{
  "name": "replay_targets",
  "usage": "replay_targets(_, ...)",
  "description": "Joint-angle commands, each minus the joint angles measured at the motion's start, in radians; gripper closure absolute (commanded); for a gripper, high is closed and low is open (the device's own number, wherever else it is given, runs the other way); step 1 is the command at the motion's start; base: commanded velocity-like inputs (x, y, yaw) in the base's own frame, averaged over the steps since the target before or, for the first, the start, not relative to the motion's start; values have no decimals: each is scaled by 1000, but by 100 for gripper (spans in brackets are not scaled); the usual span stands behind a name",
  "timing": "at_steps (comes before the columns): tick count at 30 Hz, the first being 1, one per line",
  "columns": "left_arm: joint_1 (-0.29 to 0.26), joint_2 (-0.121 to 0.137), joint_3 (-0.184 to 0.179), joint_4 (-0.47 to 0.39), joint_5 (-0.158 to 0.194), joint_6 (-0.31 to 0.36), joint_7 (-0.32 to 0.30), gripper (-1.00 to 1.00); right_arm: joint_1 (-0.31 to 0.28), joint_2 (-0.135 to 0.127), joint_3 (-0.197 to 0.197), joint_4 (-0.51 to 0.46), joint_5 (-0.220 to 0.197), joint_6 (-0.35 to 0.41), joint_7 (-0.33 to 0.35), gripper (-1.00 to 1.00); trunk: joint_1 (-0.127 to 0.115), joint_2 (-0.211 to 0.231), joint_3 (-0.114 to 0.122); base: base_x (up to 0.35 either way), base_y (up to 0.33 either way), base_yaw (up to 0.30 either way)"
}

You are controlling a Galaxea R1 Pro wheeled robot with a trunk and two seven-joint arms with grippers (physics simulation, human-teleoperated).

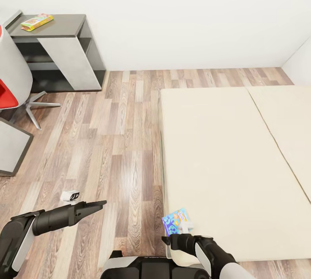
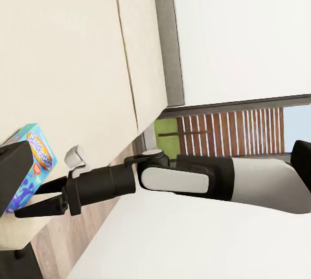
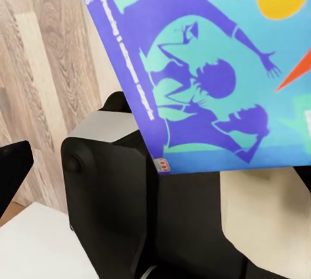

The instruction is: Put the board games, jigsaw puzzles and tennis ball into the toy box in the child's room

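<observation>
Blue board game (image 1: 176, 221) at right fingers (image 1: 186, 228)

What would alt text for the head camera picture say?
The robot's right gripper is open at a blue board game at the near edge of a beige bed; its left gripper hangs over wooden floor, and another board game lies on a dark grey desk wing.

A beige bed (image 1: 224, 162) is carrying a blue board game (image 1: 175, 220) near its corner; a dark worktop (image 1: 60, 26) is bearing another game box (image 1: 37, 22).
</observation>
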Motion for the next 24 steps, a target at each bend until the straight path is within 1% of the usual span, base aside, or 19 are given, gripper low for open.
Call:
replay_targets(1,0,0,0,0,1,11,-3,-100,0,1,-8,-2,3,8,5,-100,0,-1,-1,0,0,0)
replay_targets(13,0,0,0,0,1,11,-3,-100,0,4,-4,-6,5,1,9,-100,0,-1,-1,0,0,0)
replay_targets(24,0,0,0,0,1,11,-3,-100,0,14,3,-11,16,1,10,-100,0,-1,-1,0,0,0)
